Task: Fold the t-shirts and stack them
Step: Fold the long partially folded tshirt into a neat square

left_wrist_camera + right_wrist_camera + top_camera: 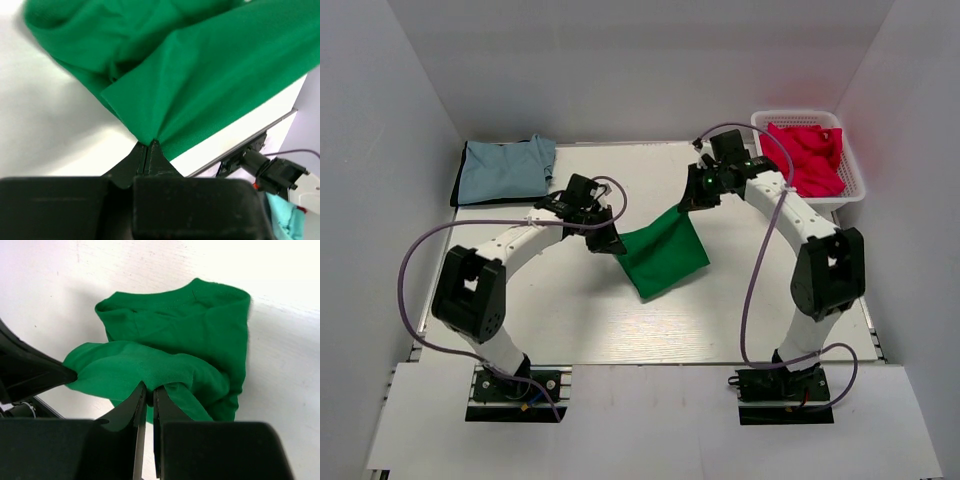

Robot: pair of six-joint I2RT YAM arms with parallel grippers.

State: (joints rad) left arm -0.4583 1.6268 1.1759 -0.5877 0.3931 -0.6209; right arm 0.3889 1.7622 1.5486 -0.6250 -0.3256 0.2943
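I am clenching my left tool point(148, 146) on a pinched edge of the bright green t-shirt point(200, 75), and the cloth is fanning out ahead of its tips. My right tool point(149, 391) is grasping a fold of the same shirt, with its fingers nearly together and the cloth caught between them.

From above, the green t-shirt is stretching between my two tools, its top edge lifted. The rest is sagging below them and back toward my bases, onto the white desk point(580, 330).

A pale grey-blue t-shirt point(505, 168) is lying flat on the desk, beyond my left tool and off to its left, well apart from it. The crimson t-shirts point(808, 155) are sitting bunched in a white mesh basket point(857, 178), beyond my right tool and to its right.
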